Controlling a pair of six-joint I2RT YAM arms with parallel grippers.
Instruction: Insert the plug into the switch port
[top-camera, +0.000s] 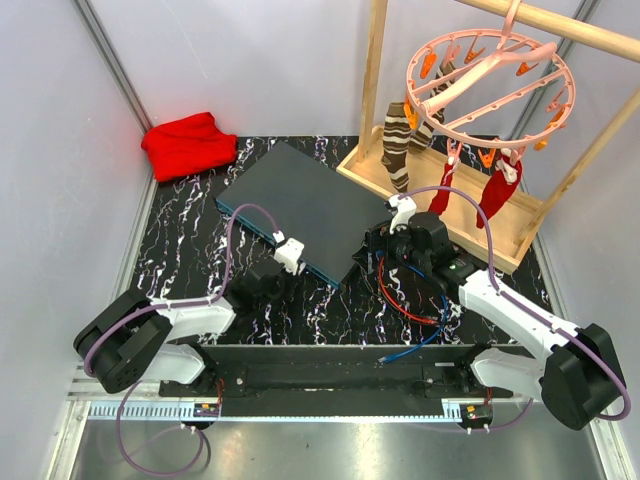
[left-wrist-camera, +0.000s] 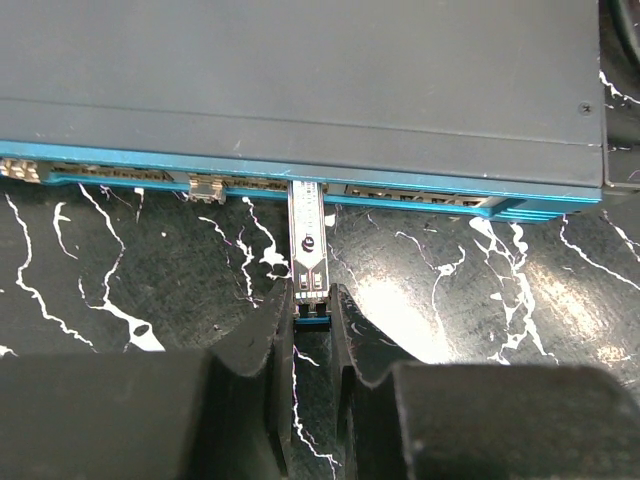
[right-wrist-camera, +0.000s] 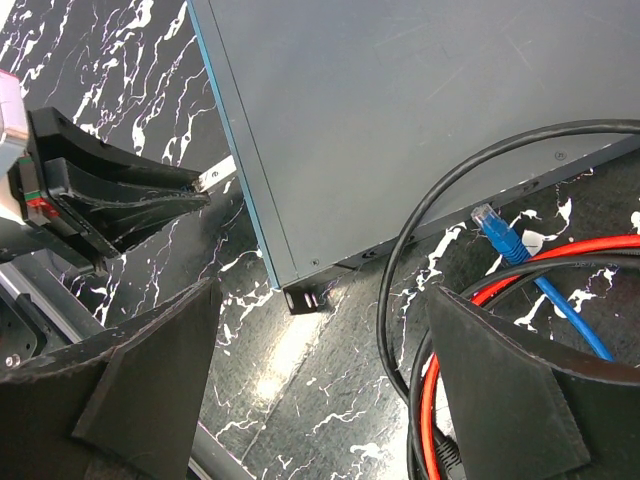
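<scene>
down on the black marbled table (left-wrist-camera: 150, 280), the left gripper (left-wrist-camera: 310, 300) pinches the rear end of the silver plug (left-wrist-camera: 307, 240). the plug's nose meets a socket in the teal front edge of the switch (left-wrist-camera: 300, 80); how deep it sits i cannot tell. the right gripper (right-wrist-camera: 325, 300) hangs with fingers spread wide above the switch's corner, beside a blue network cable (right-wrist-camera: 497, 232) and a red cable (right-wrist-camera: 600, 247).

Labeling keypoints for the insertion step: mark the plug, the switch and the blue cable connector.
plug (left-wrist-camera: 307, 240): left wrist view, middle of its metal body.
switch (left-wrist-camera: 300, 70): left wrist view, grey top panel.
blue cable connector (right-wrist-camera: 498, 232): right wrist view, middle of the connector head.
</scene>
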